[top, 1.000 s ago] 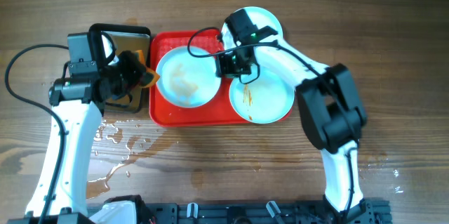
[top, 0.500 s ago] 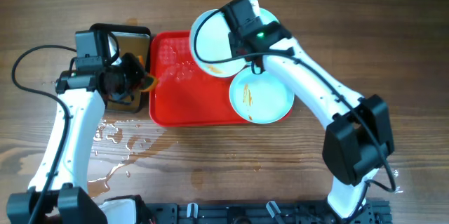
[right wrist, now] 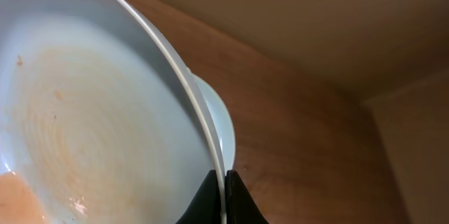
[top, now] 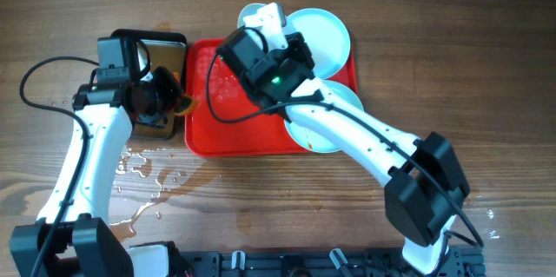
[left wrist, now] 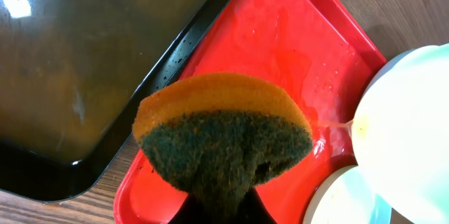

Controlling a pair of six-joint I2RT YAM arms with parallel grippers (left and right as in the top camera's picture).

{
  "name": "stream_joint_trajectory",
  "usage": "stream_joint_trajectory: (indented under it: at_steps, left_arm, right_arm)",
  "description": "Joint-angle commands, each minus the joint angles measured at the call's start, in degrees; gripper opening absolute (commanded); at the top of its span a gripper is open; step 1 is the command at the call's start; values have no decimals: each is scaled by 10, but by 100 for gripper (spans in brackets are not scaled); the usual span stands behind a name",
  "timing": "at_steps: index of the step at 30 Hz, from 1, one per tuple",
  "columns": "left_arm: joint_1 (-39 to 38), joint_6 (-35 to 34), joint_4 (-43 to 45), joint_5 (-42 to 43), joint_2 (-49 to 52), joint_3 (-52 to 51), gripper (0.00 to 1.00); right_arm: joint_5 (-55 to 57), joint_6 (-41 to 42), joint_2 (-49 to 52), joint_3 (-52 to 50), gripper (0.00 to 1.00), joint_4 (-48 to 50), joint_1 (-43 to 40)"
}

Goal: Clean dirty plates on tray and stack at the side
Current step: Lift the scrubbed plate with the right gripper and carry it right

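Step in hand: cleaning of the first dirty plate, judged from one plate lifted off the tray while the sponge waited beside it.
Right gripper (right wrist: 223, 190): pressed together on the rim of the held plate (right wrist: 84, 112), pinching it at the edge.
Held plate: raised and tilted over the far part of the red tray (top: 252, 134); a pale brown-orange smear showed across its inner face.
Left gripper (left wrist: 219, 208): pinching an orange sponge (left wrist: 224, 136) with its dark green scouring side showing, over the tray's left edge beside the black pan (left wrist: 84, 62).
Sponge and held plate: near each other but apart, not touching.
Second plate (top: 346, 102): on the right end of the tray, mostly hidden under the right arm.
Third plate (top: 326, 38): at the tray's far right corner; whether it sat on the rim or on the surface (top: 486, 69) could not be told.
Spill: water (top: 148, 168) pooled on the surface near the left arm.
Next move calls for: bringing the sponge's scouring side against the smeared face while the rim pinch holds firm against the push, since an edge grip could let the plate swivel.
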Motion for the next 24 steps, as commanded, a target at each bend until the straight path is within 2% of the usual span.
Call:
stream_joint_trajectory:
  at_steps: [1, 19, 24]
  left_arm:
    - [3, 11, 3, -6, 3, 2, 4]
    - [3, 11, 3, -5, 3, 2, 4]
    - [3, 11, 4, -6, 3, 2, 4]
  right_arm:
    - [75, -18, -10, 2, 4, 12, 16]
    - [116, -48, -10, 2, 4, 42, 24]
    - [47, -48, -10, 2, 4, 38, 23]
